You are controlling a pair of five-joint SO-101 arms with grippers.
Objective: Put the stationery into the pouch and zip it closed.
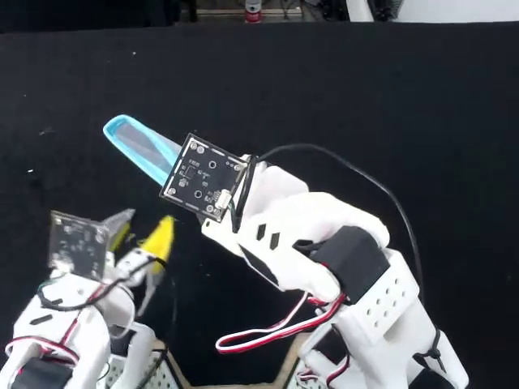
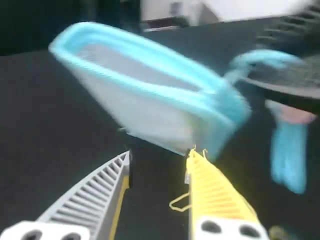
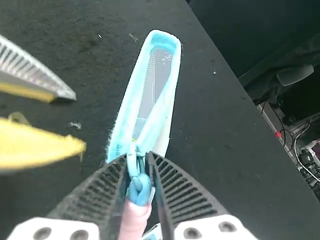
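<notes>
Mesh and thin cloth make up the pale blue pouch (image 1: 138,147), so I judge it light, limp and apt to fold or swing when pulled at one end only. Its firmest parts look like the padded rim and the zip tab (image 3: 136,187). The tab is the sensible hold for zipping, with the opposite end pinned or gripped to give the slider something to pull against.

The pouch is held in the air, left of the tabletop's middle, its long side running toward the far left corner and its mouth gaping. Whether stationery is inside I cannot tell.

The right tool (image 3: 136,159) is pressed together on the zip tab at the pouch's near end. Its arm stretches from the near edge, wrist tipped down over the pouch. The left tool (image 2: 160,154) hangs spread and empty just beside the pouch's near side, pointing at it from the near left corner.
</notes>
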